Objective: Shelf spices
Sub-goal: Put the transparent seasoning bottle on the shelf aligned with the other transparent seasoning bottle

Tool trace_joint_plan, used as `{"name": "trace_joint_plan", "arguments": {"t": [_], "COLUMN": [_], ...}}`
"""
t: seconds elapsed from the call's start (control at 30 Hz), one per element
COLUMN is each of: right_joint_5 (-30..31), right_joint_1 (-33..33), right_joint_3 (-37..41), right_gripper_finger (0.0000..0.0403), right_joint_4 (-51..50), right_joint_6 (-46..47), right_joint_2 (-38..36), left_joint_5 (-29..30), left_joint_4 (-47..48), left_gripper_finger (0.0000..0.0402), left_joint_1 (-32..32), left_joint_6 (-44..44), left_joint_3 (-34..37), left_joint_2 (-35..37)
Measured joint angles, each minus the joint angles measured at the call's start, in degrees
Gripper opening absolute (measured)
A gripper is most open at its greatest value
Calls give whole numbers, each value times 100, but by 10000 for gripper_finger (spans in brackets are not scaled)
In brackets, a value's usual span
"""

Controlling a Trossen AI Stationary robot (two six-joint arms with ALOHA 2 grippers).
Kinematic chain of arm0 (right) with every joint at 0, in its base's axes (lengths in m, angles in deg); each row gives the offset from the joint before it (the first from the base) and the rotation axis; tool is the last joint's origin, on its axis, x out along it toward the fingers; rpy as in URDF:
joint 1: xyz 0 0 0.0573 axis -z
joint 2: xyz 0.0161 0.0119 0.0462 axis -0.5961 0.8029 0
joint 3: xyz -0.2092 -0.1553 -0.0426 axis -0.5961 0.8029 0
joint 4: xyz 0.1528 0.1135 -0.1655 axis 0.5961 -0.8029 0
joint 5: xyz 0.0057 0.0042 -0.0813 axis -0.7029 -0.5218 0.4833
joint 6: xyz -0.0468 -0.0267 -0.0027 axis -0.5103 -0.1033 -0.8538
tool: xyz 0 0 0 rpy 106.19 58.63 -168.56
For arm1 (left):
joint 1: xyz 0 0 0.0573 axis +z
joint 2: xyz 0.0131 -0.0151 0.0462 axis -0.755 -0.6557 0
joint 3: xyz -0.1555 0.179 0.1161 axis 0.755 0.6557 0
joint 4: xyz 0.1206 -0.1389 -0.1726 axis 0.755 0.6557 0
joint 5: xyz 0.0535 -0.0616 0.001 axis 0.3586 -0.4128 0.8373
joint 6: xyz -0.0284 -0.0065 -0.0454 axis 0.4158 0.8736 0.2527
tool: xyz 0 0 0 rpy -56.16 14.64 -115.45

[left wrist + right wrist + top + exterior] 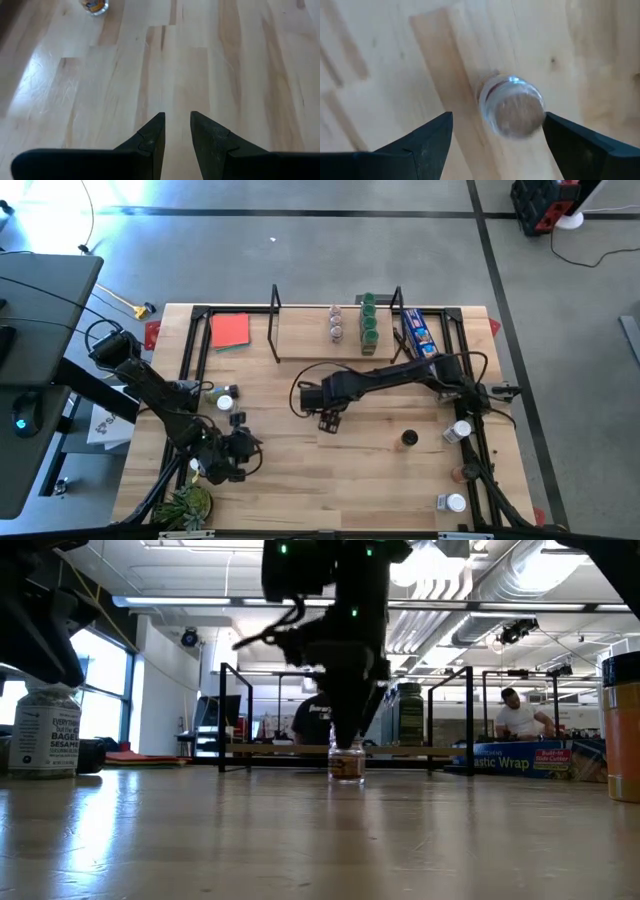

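Note:
My right gripper is open above a small clear jar that stands upright on its base on the table. One finger is on each side of the jar, and neither touches it. In the low view the jar sits just below the gripper. In the high view the right gripper is at mid-table, near side of the shelf. The shelf has a wooden board and black end frames, and several jars stand on it. My left gripper waits at the near left, open by a narrow gap.
Loose jars stand on the table: a white-capped one at the left, a black-capped one, and others along the right edge. A blue package lies right of the shelf and a red card left of it. A plant sits at the near left corner.

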Motion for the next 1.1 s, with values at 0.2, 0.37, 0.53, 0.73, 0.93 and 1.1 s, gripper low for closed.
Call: {"name": "trace_joint_plan", "arguments": {"t": [0.2,0.37,0.53,0.73,0.93,1.1], "right_joint_5": [-73,-80,-88,122,302,341], "right_joint_1": [147,223,243,648,1423,1872], "right_joint_3": [526,575,230,-857,-1264,-1264], "right_gripper_finger": [299,267,179,162,162,162], "right_joint_4": [644,793,558,-258,-551,-649], "right_joint_6": [707,768,537,-114,-423,-468], "right_joint_2": [-8,-8,-8,-7,-10,25], "left_joint_5": [88,94,95,94,94,131], "left_joint_4": [-7,-13,-16,-18,-18,-59], "left_gripper_finger": [87,87,87,87,87,87], "left_joint_1": [11,11,11,11,13,13], "left_joint_6": [-46,-15,-13,-11,-6,-5], "left_joint_3": [0,-1,0,-1,-2,-2], "left_joint_2": [0,0,0,0,0,0]}}
